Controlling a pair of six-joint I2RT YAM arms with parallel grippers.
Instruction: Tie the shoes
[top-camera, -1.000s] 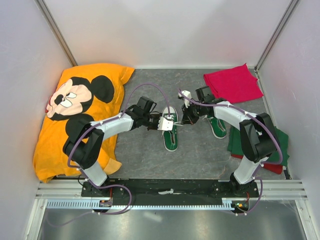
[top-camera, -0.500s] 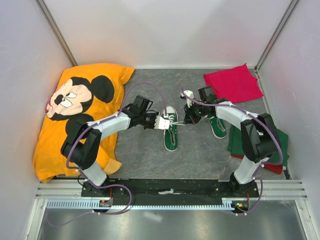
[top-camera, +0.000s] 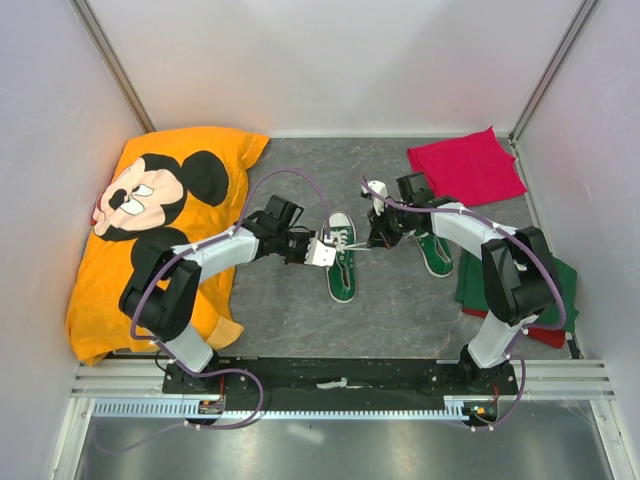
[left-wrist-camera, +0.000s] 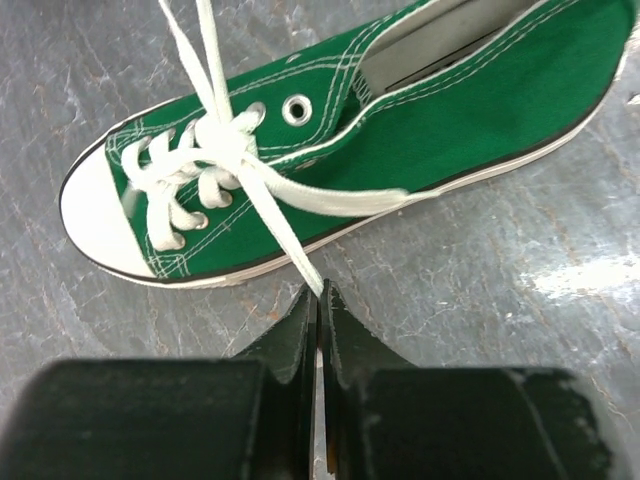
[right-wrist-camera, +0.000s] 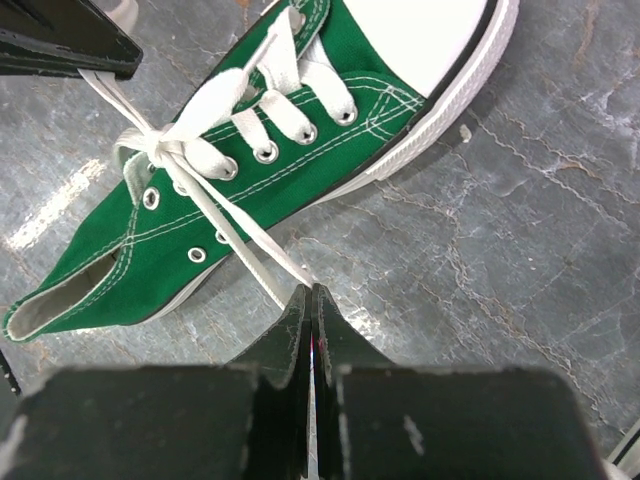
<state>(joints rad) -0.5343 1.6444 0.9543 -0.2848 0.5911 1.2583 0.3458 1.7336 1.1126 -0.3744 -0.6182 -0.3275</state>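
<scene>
The left arm (top-camera: 215, 252) and right arm (top-camera: 470, 228) bend inward over the grey table (top-camera: 290, 315), wrists meeting at a green shoe (top-camera: 342, 268) near the middle, its white toe cap pointing away from the bases; the left gripper (top-camera: 322, 250) sits just beside the shoe's left side, jaws pressed together on one loop of the white lace (left-wrist-camera: 285, 225); the right gripper (top-camera: 376, 238), just right of the shoe, is clamped the same way on the other loop; both loops run taut to a knot (left-wrist-camera: 225, 140) over the eyelets; a second shoe (top-camera: 437, 256) lies partly under the right arm, its lacing too hidden to judge.
</scene>
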